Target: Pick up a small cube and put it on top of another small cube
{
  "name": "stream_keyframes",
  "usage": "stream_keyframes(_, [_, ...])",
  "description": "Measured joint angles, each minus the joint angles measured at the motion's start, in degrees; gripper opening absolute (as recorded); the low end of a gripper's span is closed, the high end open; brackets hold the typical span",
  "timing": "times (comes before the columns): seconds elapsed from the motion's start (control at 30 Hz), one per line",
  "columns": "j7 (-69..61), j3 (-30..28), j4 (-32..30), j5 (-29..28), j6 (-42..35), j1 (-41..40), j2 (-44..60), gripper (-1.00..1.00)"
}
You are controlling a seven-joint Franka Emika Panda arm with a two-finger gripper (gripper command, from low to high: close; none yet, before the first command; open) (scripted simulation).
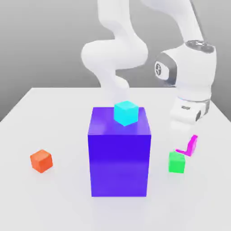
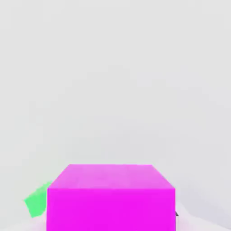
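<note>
The small cube (image 1: 193, 143), bright magenta-pink, hangs tilted just under the white hand at the exterior view's right, and only part of it shows there. My gripper (image 1: 189, 140) is shut on it. In the hand view the small magenta cube (image 2: 111, 198) looms very close. The other small cube (image 1: 177, 162), bright green, rests on the white table just below and to the left of the held cube. A corner of that green cube (image 2: 37, 201) peeks out beside the magenta one in the hand view.
A big blue-purple block (image 1: 119, 158) stands mid-table with a small cyan cube (image 1: 126, 113) on top. A small orange-red cube (image 1: 41, 161) lies at the exterior view's left. The white table (image 1: 54, 198) spreads around them.
</note>
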Motion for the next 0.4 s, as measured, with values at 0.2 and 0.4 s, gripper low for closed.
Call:
stream_keyframes(0.2, [1.99, 1.98, -1.92, -5.02, 9.45, -1.17, 7.61, -1.0])
stream_keyframes(0.4, [7.65, 0.57, -1.73, -13.34, 16.3, -2.71, 14.96, 1.0])
